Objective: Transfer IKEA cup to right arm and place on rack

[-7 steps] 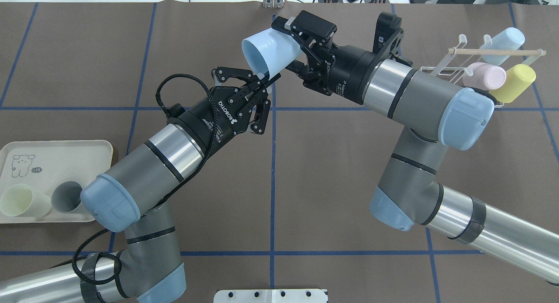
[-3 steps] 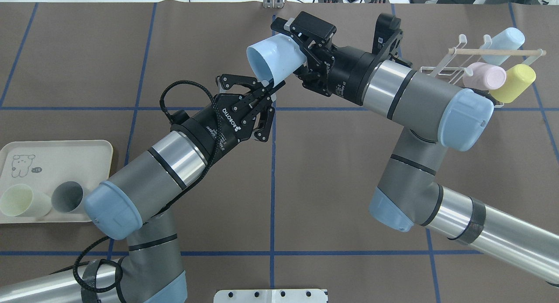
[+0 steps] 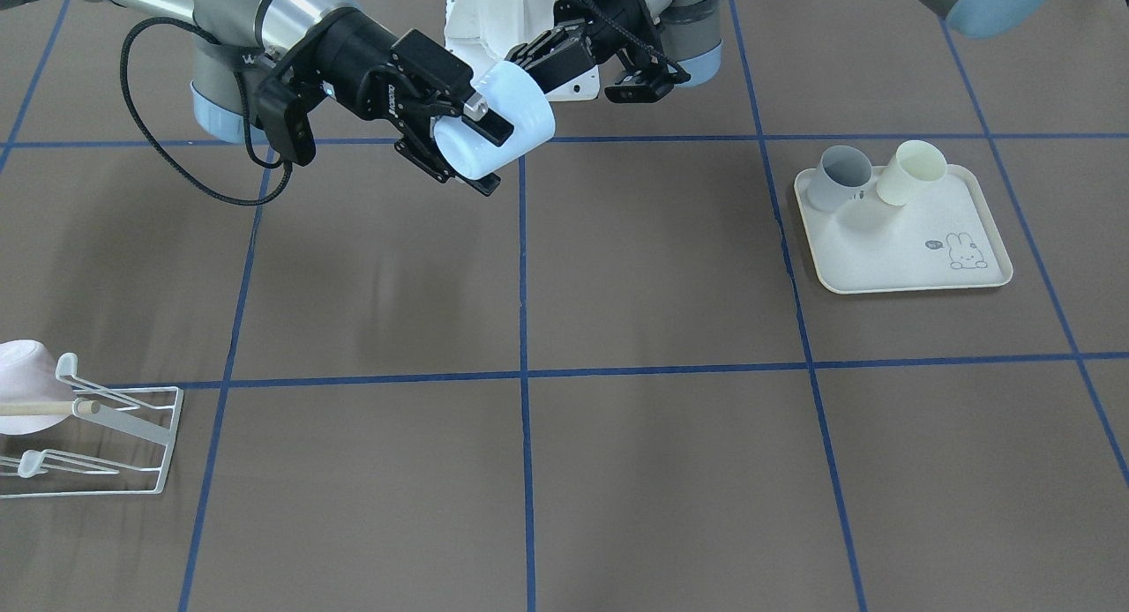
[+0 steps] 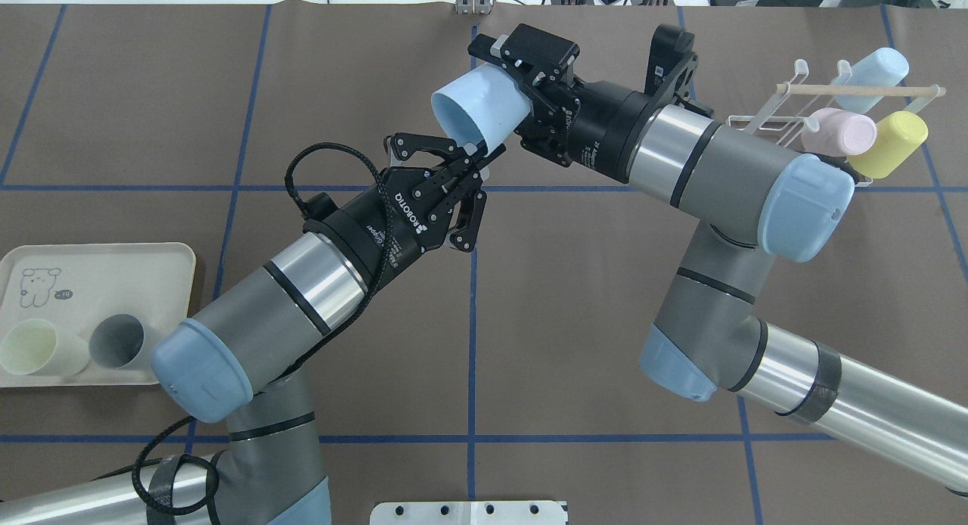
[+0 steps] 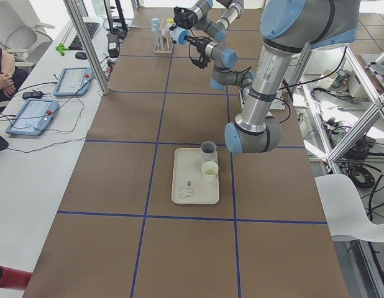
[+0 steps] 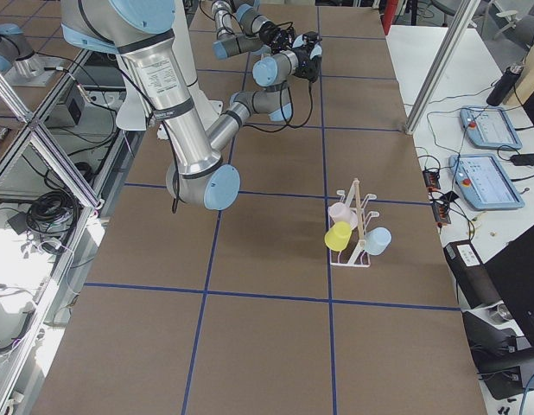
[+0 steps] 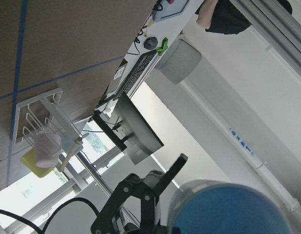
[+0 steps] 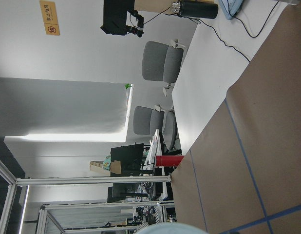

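Left claw (image 4: pixel 478 192), shut, still pinches the cup (image 4: pixel 478 110) rim; right claw (image 4: pixel 510 92) is closing around it.

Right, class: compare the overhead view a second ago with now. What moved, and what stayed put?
The left gripper, fingers shut on the rim of the blue cup, has moved toward the robot and slightly rightward in the overhead view. The right gripper is only now closing on the cup, which shifted only a little. The rack with its three cups and the tray with its two cups stayed put.
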Robot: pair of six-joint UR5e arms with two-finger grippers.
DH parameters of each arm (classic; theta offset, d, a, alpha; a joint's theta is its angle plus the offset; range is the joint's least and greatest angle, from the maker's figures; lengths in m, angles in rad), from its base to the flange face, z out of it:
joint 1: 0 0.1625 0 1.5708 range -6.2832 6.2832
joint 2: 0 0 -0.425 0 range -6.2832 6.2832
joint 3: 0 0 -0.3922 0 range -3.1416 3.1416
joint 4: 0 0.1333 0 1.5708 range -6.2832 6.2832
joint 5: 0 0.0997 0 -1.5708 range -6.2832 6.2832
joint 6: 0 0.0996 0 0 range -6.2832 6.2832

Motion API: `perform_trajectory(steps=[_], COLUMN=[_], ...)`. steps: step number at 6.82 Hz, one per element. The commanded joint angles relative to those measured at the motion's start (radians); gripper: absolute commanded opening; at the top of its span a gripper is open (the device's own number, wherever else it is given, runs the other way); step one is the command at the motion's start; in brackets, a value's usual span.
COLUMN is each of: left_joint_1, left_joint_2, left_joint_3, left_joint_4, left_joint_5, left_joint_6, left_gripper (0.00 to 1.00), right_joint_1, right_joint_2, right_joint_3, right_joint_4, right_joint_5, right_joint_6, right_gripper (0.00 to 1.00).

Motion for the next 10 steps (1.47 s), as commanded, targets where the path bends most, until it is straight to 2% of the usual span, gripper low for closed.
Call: perform_trajectory(steps=[1, 4, 6, 7, 9, 10], left_joint_1=[-0.001, -0.005, -0.019, -0.022, -0.028, -0.028], left_joint_2=[-0.001, 0.003, 0.012, 0.044, 0.119, 0.171], left_joint_3=[-0.008, -0.011, -0.043, -0.073, -0.155, -0.187], left_joint_4=[-0.003, -0.004, -0.004, -0.004, 0.008, 0.075], left_joint_5=[0.001, 0.001, -0.004, -0.005, -0.013, -0.013], left_joint_6=[0.006, 0.006, 0.009, 0.009, 0.278, 0.349], left_gripper=[1.00, 1.00, 1.00, 1.00, 1.00, 1.00], right_joint_1=[0.002, 0.021, 0.104, 0.178, 0.344, 0.413], right_joint_2=[-0.001, -0.001, -0.013, -0.013, -0.017, -0.026], right_joint_3=[-0.003, -0.003, -0.034, -0.075, -0.156, -0.193], right_joint_4=[0.013, 0.013, 0.013, 0.012, 0.009, 0.007], right_joint_5=[0.000, 0.002, 0.019, 0.067, 0.181, 0.245], right_joint_6=[0.003, 0.005, 0.011, 0.011, 0.000, -0.063], right_gripper=[0.00, 0.00, 0.00, 0.00, 0.00, 0.00])
